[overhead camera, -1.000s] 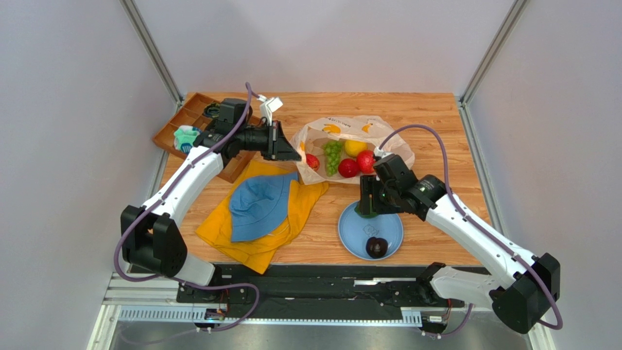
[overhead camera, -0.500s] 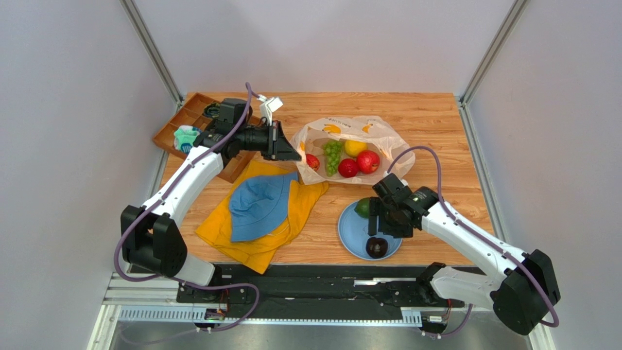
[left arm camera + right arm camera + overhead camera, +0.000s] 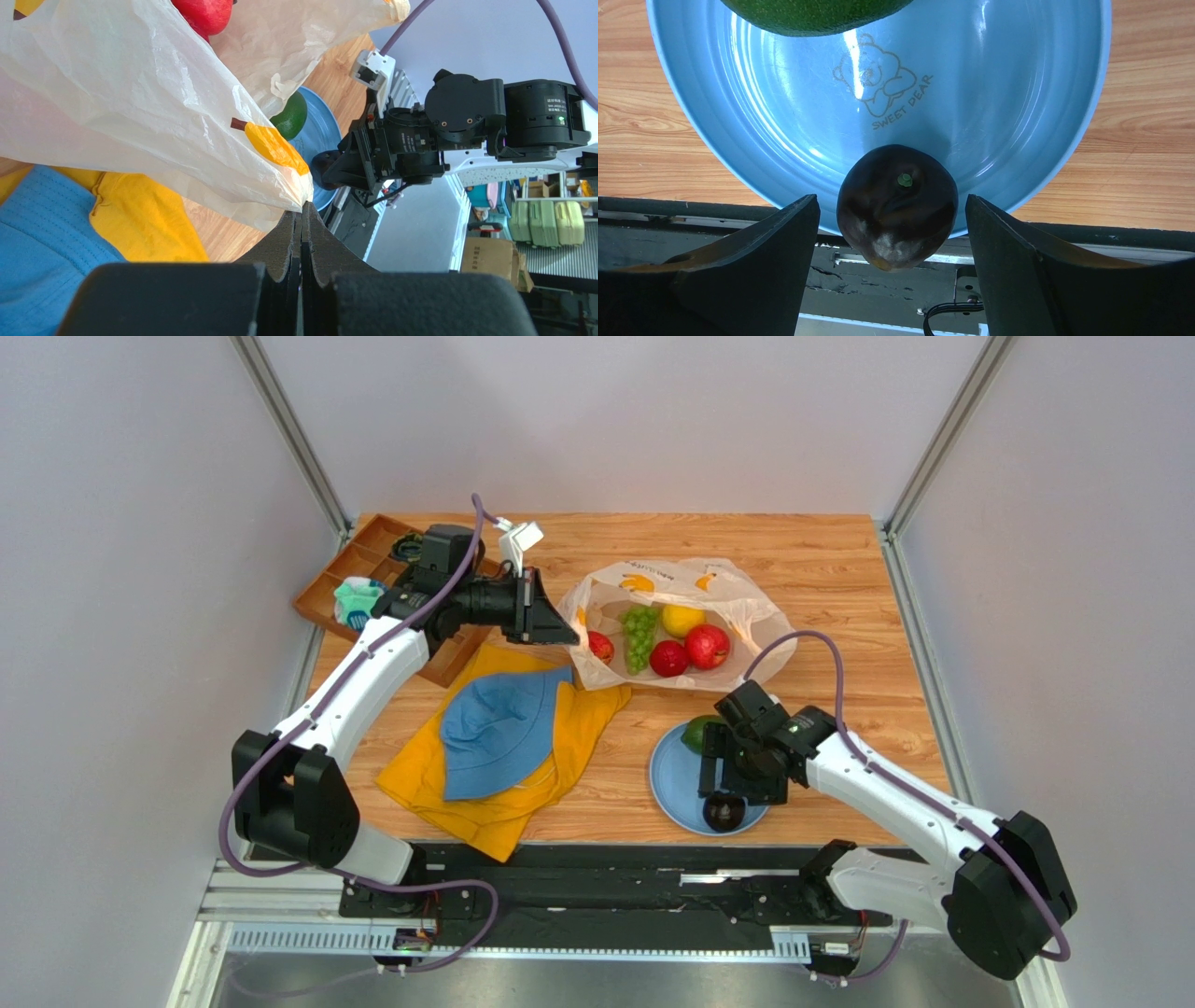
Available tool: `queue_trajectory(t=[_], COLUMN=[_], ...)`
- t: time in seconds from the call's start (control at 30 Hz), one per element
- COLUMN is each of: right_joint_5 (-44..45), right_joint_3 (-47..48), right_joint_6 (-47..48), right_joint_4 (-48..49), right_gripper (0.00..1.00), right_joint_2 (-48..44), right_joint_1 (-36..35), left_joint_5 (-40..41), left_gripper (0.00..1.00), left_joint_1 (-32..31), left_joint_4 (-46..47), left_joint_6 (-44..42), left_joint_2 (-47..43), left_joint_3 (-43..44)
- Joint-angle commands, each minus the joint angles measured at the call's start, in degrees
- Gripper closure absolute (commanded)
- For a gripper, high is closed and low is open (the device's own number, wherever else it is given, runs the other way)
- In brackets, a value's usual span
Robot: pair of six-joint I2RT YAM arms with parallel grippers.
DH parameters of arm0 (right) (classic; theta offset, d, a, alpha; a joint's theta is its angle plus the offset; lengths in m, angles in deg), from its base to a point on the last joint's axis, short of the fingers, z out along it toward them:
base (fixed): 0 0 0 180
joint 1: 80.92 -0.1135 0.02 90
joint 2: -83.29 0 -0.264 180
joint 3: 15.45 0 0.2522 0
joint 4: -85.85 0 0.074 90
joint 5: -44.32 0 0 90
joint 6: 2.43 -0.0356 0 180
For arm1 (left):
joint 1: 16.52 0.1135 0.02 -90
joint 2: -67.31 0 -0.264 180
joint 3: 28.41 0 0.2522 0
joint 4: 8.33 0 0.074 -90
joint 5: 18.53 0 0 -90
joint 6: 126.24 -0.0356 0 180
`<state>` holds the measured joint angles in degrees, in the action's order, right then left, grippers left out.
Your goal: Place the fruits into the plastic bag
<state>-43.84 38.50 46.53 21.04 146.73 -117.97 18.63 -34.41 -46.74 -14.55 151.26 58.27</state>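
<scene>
2 fruits lie on the blue plate (image 3: 1032, 105): a dark plum (image 3: 897, 205) at its near rim and a green oval fruit (image 3: 815, 14) behind it. The right gripper (image 3: 891, 201), fingers apart, straddles the plum. Smooth, round and probably light, the plum may roll, so a pinch across its widest middle seems best. The left gripper (image 3: 302, 217) is clamped on the plastic bag (image 3: 126, 105) at its rim.

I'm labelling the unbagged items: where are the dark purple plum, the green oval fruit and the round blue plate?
Dark purple plum (image 3: 898, 204): right wrist view, centre of its skin.
Green oval fruit (image 3: 815, 14): right wrist view, its lower curve.
Round blue plate (image 3: 1032, 91): right wrist view, bare right inner wall.
</scene>
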Motion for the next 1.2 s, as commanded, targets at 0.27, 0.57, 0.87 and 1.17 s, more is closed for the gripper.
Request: queue_trajectory(t=[0.27,0.57,0.87,1.17], right_joint_5=[-0.97,-3.17,-1.94,0.78], right_joint_3=[-2.65,-3.18,-1.61,7.35], right_joint_6=[-2.73,-2.56,-1.51,4.20], right_joint_4=[5.69,6.14,5.87,7.98], right_gripper=[0.21,0.47,0.58,0.58], right_joint_2=[2.21,1.16,-1.82,-8.69], right_joint_1=[0.06,-0.12,-0.29,-0.38], left_joint_5=[-0.86,-0.86,-0.95,-0.95], left_gripper=[1.00,1.00,1.00,1.00], left_joint_1=[0.31,0.31,0.31,0.31], left_joint_4=[1.62,1.71,1.70,1.70], left_joint_6=[-0.07,-0.07,-0.07,0.10], left_joint_2=[-0.01,-0.01,-0.27,-0.27], left_joint_3=[1.78,1.78,1.78,1.78])
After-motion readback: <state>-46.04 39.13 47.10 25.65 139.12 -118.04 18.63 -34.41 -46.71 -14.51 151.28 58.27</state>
